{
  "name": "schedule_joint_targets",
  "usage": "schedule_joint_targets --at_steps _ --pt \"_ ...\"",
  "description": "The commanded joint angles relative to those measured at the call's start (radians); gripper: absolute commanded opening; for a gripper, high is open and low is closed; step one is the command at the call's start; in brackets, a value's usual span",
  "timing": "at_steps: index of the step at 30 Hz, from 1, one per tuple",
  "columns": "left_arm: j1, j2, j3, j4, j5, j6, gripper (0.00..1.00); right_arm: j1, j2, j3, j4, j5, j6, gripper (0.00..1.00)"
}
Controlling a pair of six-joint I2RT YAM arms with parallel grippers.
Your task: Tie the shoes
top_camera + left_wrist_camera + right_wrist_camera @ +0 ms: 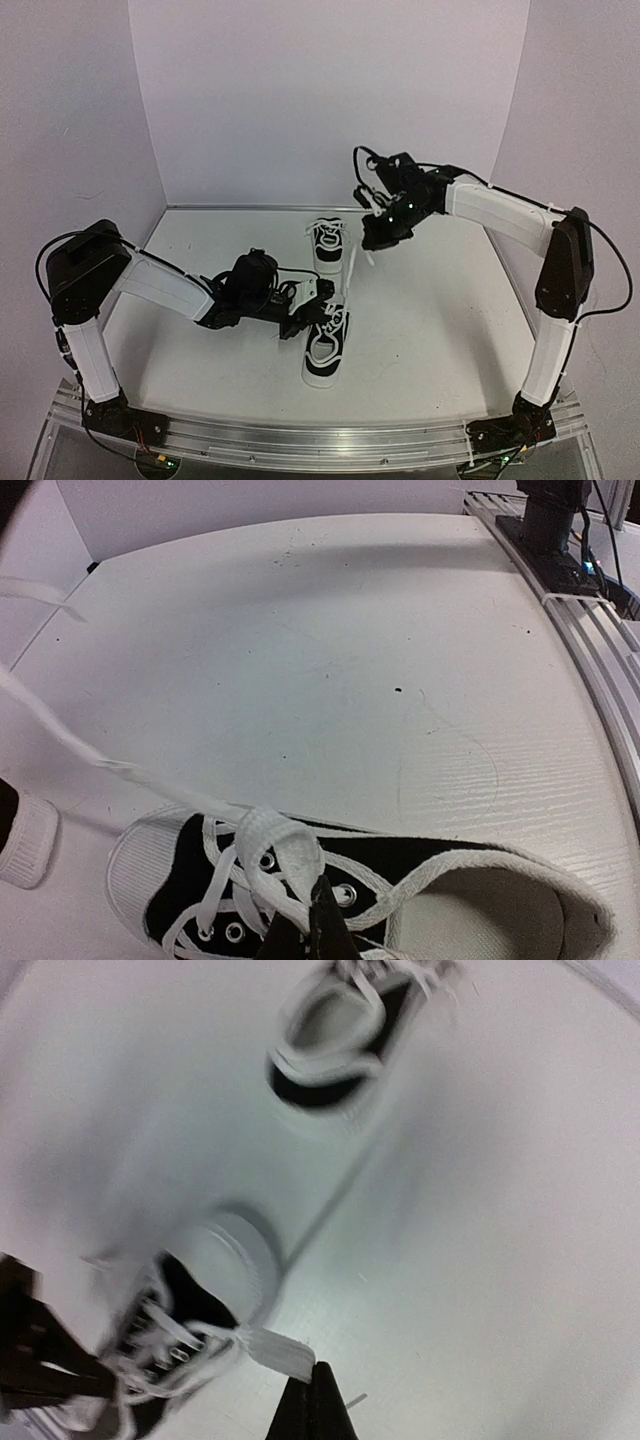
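Observation:
The near shoe (325,348) lies mid-table, a black sneaker with a white sole. My left gripper (300,312) is at its laces. In the left wrist view it (320,905) is shut on a loop of white lace (275,845) above the shoe's eyelets (400,865). The far shoe (328,245) lies just beyond. My right gripper (372,240) is raised beside the far shoe. In the blurred right wrist view it (315,1380) is shut on the flat end of a lace (275,1352) that runs taut from the near shoe (200,1300). The far shoe (335,1030) shows at the top.
White walls close the table (440,320) at the back and sides. A metal rail (300,440) with the arm bases runs along the near edge. Part of the far shoe (25,845) shows at the left edge of the left wrist view.

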Motion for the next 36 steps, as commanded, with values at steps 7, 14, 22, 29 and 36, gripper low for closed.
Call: schedule_joint_targets --at_steps 7,14,22,29,36 --pt "-0.026 -0.058 -0.038 0.043 -0.076 0.087 0.00 0.147 0.334 0.506 0.125 -0.478 0.140 0.04" --pt "-0.032 -0.054 -0.037 0.051 -0.082 0.080 0.00 0.155 0.184 0.243 0.138 -0.471 0.136 0.60" --pt "-0.032 -0.039 -0.019 0.058 -0.096 0.071 0.00 0.068 -0.114 -0.165 0.282 -0.498 0.227 0.66" --pt "-0.032 -0.028 -0.001 0.054 -0.100 0.069 0.00 0.063 -0.189 -0.440 0.514 -0.608 0.374 0.58" --pt "-0.032 -0.026 0.009 0.044 -0.105 0.069 0.00 0.092 -0.141 -0.517 0.612 -0.605 0.451 0.53"
